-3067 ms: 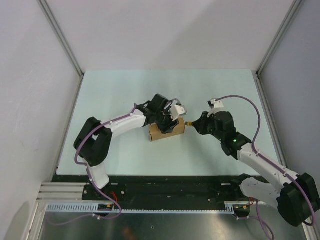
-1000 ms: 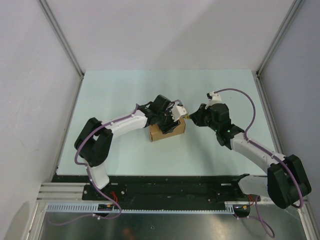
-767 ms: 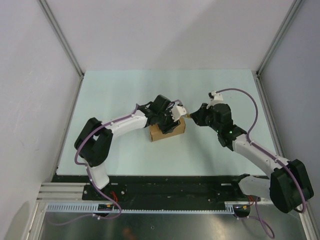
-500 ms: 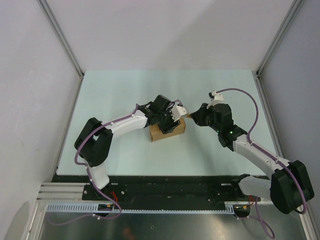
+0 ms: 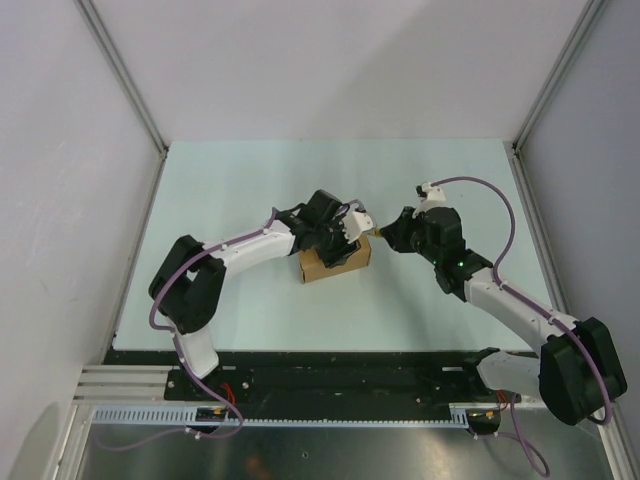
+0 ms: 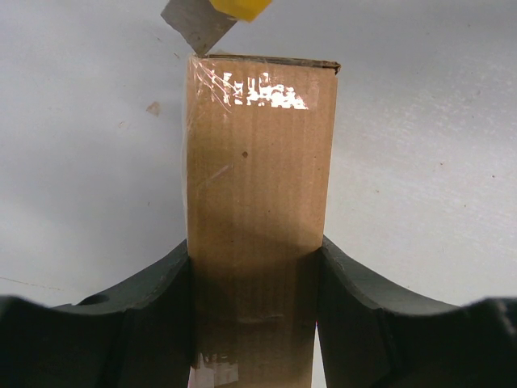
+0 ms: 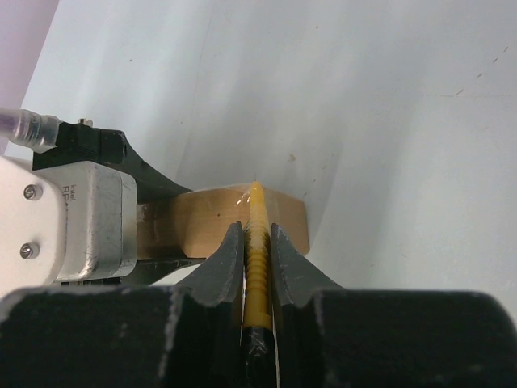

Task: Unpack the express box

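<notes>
Your left pincer (image 6: pixel 255 275) clamps the oblong tan cardboard express box (image 6: pixel 258 162) on the pale matte table (image 5: pixel 250 180). Your right pincer (image 7: pixel 257 242) pinches a slim yellow ribbed knife (image 7: pixel 256 212), its grey blade (image 6: pixel 194 23) at the box's taped end.

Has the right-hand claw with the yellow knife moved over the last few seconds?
Yes. The right gripper, shut on the yellow knife, has shifted slightly toward the table's far edge, measured against the express box, which the left gripper holds in place.

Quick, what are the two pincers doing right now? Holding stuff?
Left pincer: closed on the sides of the express box.
Right pincer: closed on the yellow knife.
</notes>
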Robot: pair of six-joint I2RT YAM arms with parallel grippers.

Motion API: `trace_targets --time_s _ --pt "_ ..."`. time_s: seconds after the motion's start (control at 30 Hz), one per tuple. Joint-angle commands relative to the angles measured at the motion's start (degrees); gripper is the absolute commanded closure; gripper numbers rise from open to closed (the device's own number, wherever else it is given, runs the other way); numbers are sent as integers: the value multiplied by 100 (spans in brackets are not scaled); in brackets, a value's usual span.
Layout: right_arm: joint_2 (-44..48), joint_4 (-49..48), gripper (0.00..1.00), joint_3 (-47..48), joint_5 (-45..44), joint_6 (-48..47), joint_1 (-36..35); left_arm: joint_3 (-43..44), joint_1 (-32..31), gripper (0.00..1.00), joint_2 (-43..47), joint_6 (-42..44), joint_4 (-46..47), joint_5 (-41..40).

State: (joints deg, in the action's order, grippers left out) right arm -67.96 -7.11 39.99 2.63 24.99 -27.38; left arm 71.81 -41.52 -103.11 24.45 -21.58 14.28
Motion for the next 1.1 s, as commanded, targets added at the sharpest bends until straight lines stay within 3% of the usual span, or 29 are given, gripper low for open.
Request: trace_targets --time_s 0.0,0.57,1.07 --pt "-50 -71 100 220 -52 -21 -22 -176 -23 67 -333 69 -399 -497" --pt "-191 210 100 220 -105 -258 -172 -132 -14 68 -411 17 -390 -628" --pt "345 1186 100 1 35 -258 -251 8 -6 72 -675 -221 -417 -831"
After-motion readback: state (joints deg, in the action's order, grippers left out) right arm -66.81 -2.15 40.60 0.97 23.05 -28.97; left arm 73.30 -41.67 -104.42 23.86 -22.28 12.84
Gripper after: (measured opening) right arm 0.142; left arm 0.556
